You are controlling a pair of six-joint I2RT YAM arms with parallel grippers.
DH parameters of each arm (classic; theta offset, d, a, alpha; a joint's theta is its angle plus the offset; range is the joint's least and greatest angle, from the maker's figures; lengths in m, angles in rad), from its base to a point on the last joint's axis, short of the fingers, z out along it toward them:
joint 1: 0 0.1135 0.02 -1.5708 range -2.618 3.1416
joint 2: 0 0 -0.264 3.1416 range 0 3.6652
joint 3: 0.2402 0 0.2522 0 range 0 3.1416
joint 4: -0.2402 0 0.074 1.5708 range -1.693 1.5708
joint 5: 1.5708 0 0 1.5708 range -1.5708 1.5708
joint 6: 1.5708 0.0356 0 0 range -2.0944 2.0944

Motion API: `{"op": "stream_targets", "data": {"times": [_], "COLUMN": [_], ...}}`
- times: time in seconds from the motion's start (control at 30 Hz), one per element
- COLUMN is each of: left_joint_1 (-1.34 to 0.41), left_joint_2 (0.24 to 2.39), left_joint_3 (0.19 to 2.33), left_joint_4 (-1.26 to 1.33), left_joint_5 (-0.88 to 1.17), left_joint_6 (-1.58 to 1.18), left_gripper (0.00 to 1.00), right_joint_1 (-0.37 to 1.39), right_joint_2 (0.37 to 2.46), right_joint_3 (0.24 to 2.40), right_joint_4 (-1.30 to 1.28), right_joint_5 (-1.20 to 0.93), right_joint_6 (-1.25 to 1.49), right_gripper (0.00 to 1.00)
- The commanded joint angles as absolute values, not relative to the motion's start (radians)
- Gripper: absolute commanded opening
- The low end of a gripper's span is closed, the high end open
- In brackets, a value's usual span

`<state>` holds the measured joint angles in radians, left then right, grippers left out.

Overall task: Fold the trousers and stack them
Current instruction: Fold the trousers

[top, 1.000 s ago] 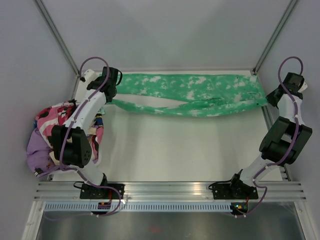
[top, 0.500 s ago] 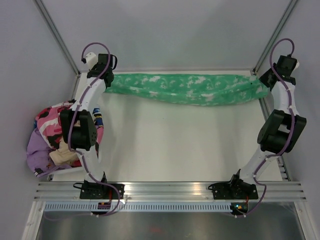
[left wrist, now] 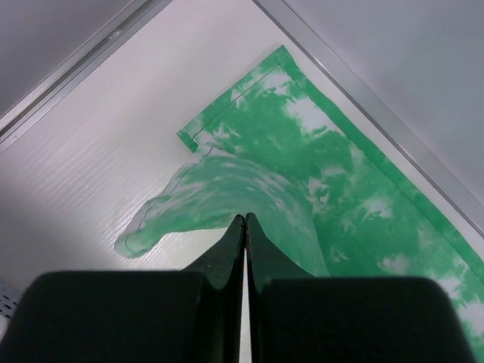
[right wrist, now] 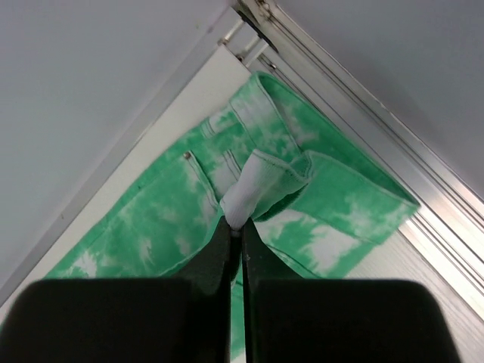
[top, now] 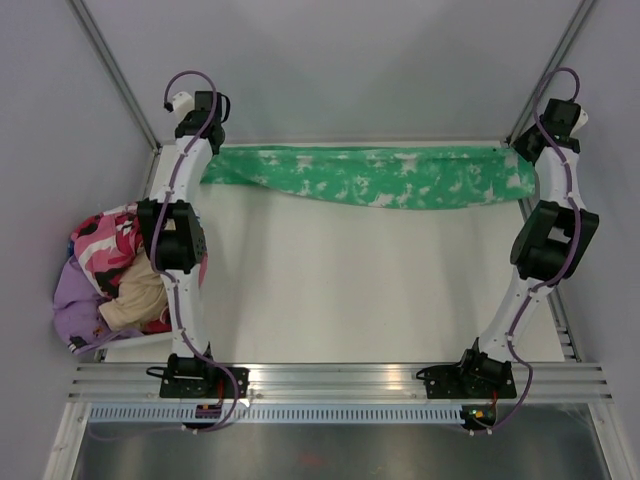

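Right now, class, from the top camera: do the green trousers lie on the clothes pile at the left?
No, the trousers stretch along the far edge of the table, apart from the clothes pile.

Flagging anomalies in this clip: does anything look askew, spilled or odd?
Only the clothes heap: crumpled, spilling over the table's left edge. The trousers span the far edge, pinched at each end by the left gripper and right gripper; no damage shows.
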<state>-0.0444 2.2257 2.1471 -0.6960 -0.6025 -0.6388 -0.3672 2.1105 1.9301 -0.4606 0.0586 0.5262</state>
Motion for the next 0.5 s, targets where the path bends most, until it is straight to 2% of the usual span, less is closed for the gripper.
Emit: {"op": "stream_targets", "data": {"times": [0.0,0.17,0.47], "left_joint_1": [-0.015,-0.015,-0.006], "left_joint_2": [2.266,2.312,2.310], "left_joint_3": [2.246,2.295,2.296], "left_joint_4": [-0.699,-0.753,-0.779], "left_joint_5": [-0.687,-0.747,-0.848], "left_joint_6": [-0.580,-0.601,-0.554], "left_gripper": [0.02,0.02,0.02], "right_joint_1": [-0.354,-0.337,-0.337], "right_joint_2": [2.184,2.256,2.302], "right_joint_3": [2.043,2.123,2.131], "right_joint_4": [-0.374,-0.385,-0.345], "right_joint_5": [0.072,0.090,0.101], "right_joint_6": [0.503,0.480,0.459], "right_gripper": [0.00,0.00,0.00]}}
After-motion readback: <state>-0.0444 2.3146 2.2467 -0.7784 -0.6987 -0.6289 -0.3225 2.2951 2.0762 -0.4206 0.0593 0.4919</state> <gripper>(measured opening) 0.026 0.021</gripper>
